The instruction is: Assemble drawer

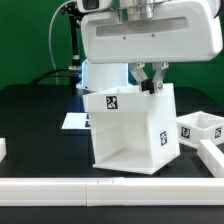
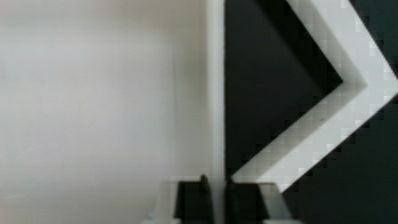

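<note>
The drawer's large white cube housing [image 1: 130,130] hangs tilted over mid-table, open toward the camera, with a square tag on its top left face. My gripper [image 1: 150,86] comes down from above onto the housing's upper right wall and is shut on that wall's top edge. In the wrist view the wall [image 2: 107,100] runs edge-on between my two dark fingers [image 2: 192,205], and the gripper [image 2: 221,202] pinches it. A small white box tray [image 1: 200,125] with tags sits on the table at the exterior view's right. The second tray is not clearly in view.
The marker board [image 1: 75,121] lies flat behind the housing on the exterior view's left. A white bar [image 1: 100,188] runs along the table's front edge. A white angled piece [image 1: 212,155] lies at front right, a white block [image 1: 3,148] at far left. A bent white strip [image 2: 329,90] crosses the black table.
</note>
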Motion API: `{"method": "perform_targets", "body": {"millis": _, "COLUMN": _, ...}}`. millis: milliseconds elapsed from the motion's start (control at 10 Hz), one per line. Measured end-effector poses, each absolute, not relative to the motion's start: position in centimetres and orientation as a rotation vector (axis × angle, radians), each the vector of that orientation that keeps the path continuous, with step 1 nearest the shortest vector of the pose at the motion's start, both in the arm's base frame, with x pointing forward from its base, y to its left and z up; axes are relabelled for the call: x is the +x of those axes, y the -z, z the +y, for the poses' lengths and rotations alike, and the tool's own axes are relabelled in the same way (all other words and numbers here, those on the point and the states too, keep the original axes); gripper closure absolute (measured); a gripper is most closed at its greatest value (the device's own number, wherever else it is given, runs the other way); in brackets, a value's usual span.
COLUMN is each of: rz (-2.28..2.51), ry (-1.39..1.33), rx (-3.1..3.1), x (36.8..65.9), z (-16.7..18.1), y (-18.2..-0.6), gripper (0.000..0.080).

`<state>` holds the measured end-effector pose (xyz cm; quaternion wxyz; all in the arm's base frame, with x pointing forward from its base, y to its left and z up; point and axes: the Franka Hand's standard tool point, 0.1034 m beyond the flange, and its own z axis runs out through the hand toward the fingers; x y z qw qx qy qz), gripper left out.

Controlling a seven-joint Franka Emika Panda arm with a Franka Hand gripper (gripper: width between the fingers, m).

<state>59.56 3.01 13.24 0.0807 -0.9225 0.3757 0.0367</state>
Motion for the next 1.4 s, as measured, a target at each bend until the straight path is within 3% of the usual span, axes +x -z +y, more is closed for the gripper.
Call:
{"method": "perform_targets", "body": {"millis": 400, "rz": 1.447, "ry": -0.149, "rx": -2.6, "x": 59.6, "z": 3.6, "y": -13.1, "gripper": 0.0768}}
{"method": "perform_targets", "body": {"millis": 700, "rz": 1.967, "ry": -0.242, "rx": -2.182, "x": 61.8, "z": 5.2, "y": -13.3, "gripper": 0.0768}}
{"method": "perform_targets", "body": {"millis": 1200, "rz": 2.068, "ry": -0.274, "rx": -2.082, "x": 61.5, "z": 6.0, "y": -13.2, "gripper": 0.0768}}
{"method": "perform_targets", "body": {"millis": 1400, "rz": 2.042, "ry": -0.262, "rx": -2.09, "x": 63.1, "z": 6.6, "y": -12.8, "gripper": 0.0768}}
